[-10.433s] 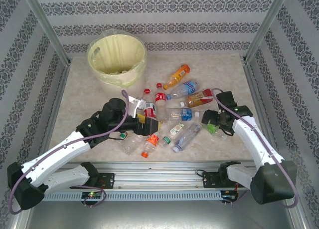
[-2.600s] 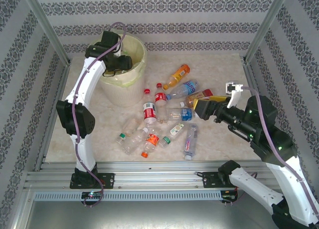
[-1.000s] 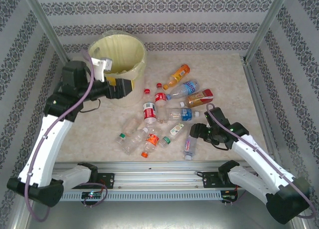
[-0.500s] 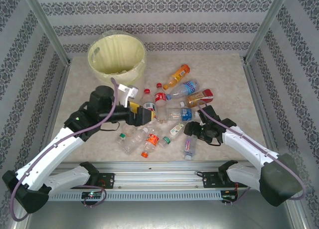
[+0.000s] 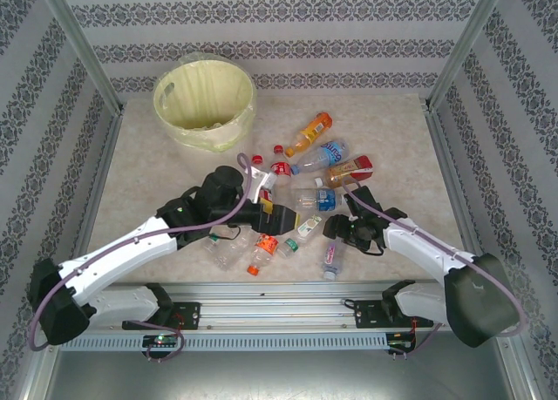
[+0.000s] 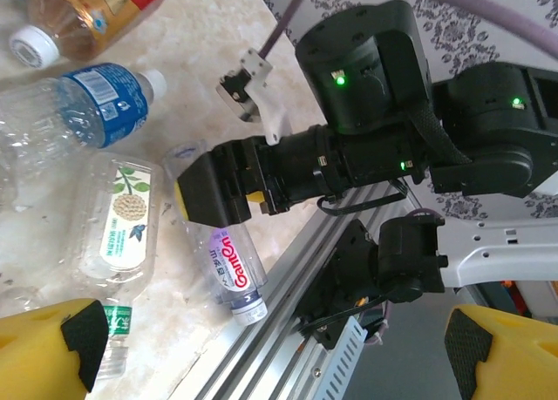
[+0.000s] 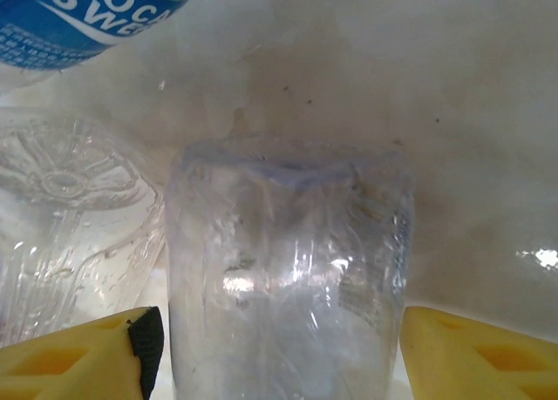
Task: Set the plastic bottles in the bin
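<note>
Several plastic bottles [image 5: 301, 200] lie scattered mid-table, clear, orange and brown. The pale-yellow bin [image 5: 205, 99] stands at the back left. My right gripper [image 5: 336, 232] is low and open over a clear bottle with a purple label [image 5: 330, 255]. In the right wrist view that bottle [image 7: 288, 278] lies between the yellow fingers [image 7: 475, 348], which stand on either side of it. My left gripper [image 5: 279, 217] hovers open above the pile with nothing in it. Its wrist view shows the purple-label bottle [image 6: 231, 274] under the right gripper [image 6: 214, 195].
An orange bottle [image 5: 309, 132], a blue-label bottle [image 5: 323, 153] and a brown bottle [image 5: 349, 169] lie further back. A green-label bottle [image 6: 122, 221] lies beside the purple-label one. The metal rail [image 5: 279, 291] runs close to the near bottles. The two grippers are close together.
My left gripper has swung right and nearer, from beside the red-label bottle to above the middle of the pile. The right gripper has moved down to the purple-label bottle.
</note>
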You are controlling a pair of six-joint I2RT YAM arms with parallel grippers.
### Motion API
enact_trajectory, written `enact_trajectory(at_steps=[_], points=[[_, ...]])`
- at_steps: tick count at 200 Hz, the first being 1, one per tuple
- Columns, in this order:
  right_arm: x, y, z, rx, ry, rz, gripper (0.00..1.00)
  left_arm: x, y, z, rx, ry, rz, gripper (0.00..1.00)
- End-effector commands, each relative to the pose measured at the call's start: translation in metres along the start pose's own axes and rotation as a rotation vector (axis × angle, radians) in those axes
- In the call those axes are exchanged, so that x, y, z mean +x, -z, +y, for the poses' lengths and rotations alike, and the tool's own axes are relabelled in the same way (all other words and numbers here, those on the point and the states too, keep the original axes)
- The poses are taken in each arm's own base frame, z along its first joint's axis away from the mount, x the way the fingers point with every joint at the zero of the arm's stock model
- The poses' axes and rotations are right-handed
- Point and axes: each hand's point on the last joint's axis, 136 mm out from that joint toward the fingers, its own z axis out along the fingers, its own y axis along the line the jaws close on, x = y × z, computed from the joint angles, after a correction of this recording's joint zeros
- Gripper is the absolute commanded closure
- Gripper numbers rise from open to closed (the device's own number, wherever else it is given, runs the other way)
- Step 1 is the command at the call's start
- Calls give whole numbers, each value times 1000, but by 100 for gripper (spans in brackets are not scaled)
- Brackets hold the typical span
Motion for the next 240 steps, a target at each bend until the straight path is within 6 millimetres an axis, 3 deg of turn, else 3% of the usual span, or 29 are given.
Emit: enact_trajectory(at_steps=[1, 46, 95, 139, 197, 240], points=[[-5, -5, -2, 3, -3, -6, 28, -10, -10, -13, 37, -7, -34, 0], [-9, -7, -2, 6, 1, -15, 34, -6, -20, -8, 25, 17, -20, 0], [-17, 4, -3, -11, 11, -51, 49, 6, -29, 4, 4, 68, 7, 0], [-28, 43, 13, -70, 63, -135, 50, 14, -42, 6, 7, 57, 13, 0], [-34, 101, 59, -302, 64, -209, 50, 16, -74, -12, 77, 48, 27, 0], [-38, 132, 84, -416, 67, -239, 51, 20, -96, -21, 109, 55, 69, 0]])
